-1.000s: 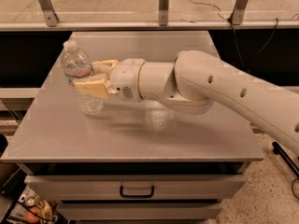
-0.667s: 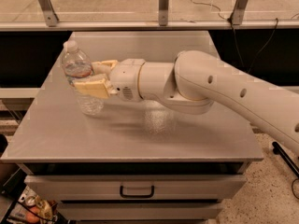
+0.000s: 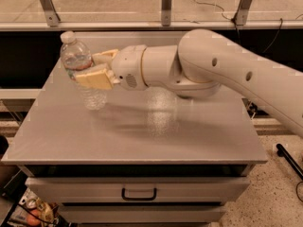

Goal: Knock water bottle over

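The water bottle (image 3: 77, 56) is clear ribbed plastic with a white cap and is held just above the table's back left. It leans with its cap to the left. My gripper (image 3: 100, 67) reaches in from the right at mid-height of the bottle. One tan finger (image 3: 94, 77) lies across the bottle's front and the other finger (image 3: 107, 56) is behind it. The gripper is shut on the bottle. The bottle's lower part (image 3: 94, 98) shows below the front finger.
The grey table (image 3: 142, 136) has a drawer with a handle (image 3: 139, 193) under its front edge. A glass-and-metal railing (image 3: 165, 6) runs behind it. My white arm (image 3: 227, 70) spans the table's right half. Clutter lies on the floor at lower left (image 3: 33, 209).
The gripper and the bottle have moved up a little together, and the bottle's cap has shifted up and left.
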You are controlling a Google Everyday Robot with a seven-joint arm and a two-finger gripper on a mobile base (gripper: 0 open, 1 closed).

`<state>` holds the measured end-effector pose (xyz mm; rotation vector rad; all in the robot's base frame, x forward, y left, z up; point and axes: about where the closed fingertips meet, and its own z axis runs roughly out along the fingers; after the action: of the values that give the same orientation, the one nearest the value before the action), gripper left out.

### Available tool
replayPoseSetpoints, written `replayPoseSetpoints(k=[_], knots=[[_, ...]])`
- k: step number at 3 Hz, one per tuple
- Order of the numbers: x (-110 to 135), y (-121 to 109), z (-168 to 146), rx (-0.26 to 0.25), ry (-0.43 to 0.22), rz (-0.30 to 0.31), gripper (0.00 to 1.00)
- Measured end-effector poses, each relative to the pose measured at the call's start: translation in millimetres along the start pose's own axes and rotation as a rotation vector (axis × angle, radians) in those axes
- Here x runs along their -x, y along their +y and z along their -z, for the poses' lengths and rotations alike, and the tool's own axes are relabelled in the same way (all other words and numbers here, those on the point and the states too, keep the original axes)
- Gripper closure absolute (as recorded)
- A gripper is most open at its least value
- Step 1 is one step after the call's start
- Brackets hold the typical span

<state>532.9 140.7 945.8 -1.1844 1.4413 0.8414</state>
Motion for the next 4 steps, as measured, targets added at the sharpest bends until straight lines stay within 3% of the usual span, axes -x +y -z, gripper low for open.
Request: replayPoseSetpoints(k=[2,4], knots=[[6,0,26,0.01,0.121,-0.014,1.0],[-5,13,47,-0.073,0.364,-0.033,1.0]])
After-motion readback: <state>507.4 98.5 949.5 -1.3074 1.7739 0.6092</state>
